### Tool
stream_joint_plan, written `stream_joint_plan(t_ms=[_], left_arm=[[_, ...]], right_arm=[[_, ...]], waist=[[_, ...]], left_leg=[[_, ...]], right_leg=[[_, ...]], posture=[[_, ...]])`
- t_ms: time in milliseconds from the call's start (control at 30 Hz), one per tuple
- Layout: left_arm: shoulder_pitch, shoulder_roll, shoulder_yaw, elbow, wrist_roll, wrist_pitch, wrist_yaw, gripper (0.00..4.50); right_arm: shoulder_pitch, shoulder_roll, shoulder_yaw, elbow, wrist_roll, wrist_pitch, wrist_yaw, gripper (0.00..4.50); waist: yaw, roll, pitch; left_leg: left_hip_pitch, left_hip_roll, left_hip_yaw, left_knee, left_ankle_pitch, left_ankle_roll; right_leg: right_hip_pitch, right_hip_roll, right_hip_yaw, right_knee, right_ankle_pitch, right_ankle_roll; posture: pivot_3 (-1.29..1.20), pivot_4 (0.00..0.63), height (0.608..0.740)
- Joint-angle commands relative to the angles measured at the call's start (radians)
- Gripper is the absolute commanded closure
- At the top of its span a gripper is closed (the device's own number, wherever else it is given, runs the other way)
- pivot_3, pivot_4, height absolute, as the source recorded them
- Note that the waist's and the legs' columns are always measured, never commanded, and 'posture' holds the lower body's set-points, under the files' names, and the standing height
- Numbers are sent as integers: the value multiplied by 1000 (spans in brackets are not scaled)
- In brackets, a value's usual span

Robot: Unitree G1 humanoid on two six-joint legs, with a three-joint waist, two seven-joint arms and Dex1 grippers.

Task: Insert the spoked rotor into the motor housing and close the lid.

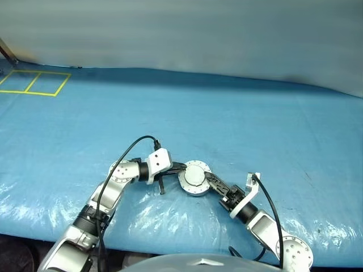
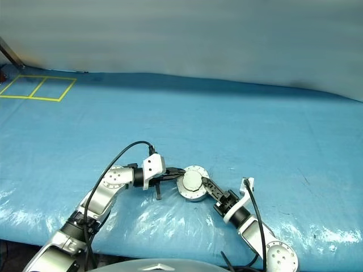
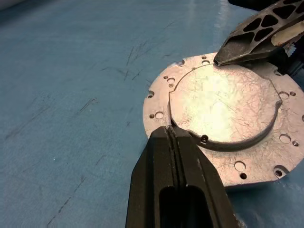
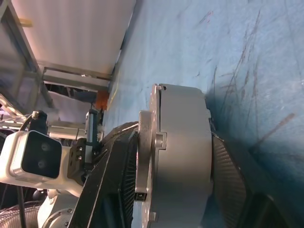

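The motor housing (image 4: 185, 156) is a squat silver puck on the blue table near its front edge, and the lid (image 3: 223, 102) sits on top of it with its plain silver face up. The spoked rotor is hidden. My left gripper (image 3: 169, 130) is shut, and its tips press on the lid's flange from the left. My right gripper (image 1: 207, 177) reaches in from the right and is closing on the motor housing. One of its fingers (image 3: 251, 33) lies on the lid's top and the other finger (image 4: 228, 180) is against the housing's base.
The blue sheet (image 1: 238, 124) covers the whole table. Yellow taped squares (image 1: 34, 82) mark its far left corner and a grey backdrop (image 1: 198, 34) rises behind. The table's front edge runs just below both arms.
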Motion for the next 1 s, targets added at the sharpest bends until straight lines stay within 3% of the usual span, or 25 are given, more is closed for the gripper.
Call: stream_joint_plan(t_ms=[33,100,400,600,800,1000], left_arm=[[26,7,-48,31,41,24,-11,4500],[27,8,-47,31,42,24,-8,4500],[38,10,-34,27,34,24,0,4500],[62,-27,103,-70,-108,50,28,4500],[44,-38,284,-277,-367,242,74,4500],[97,-46,365,-341,-486,386,146,4500]], right_arm=[[-10,17,54,13,-25,3,-13,2947],[-13,28,54,21,-26,0,-21,3282],[-37,28,48,41,-50,-9,-49,3280],[-70,62,45,48,-3,10,-95,3280],[-102,102,14,66,74,1,-111,3280],[-154,130,-25,71,178,-20,-127,3280]], waist=[[-1,0,0],[-2,0,-1],[-7,0,-1],[-19,-1,0],[-24,-6,9],[-26,-5,11]], left_leg=[[0,0,0,0,0,0],[1,1,0,0,0,0],[4,1,0,0,0,0],[4,3,3,0,0,0],[-2,7,4,1,1,0],[-7,8,5,1,1,0]], right_leg=[[0,0,0,0,-1,2],[0,1,0,0,-1,2],[1,2,1,2,-3,0],[-1,2,3,6,-3,0],[-11,6,4,16,-3,-6],[-17,9,4,17,-1,-11]], posture=[[0,150,740],[0,150,740],[0,150,740],[0,150,740],[0,150,740],[0,150,740]])
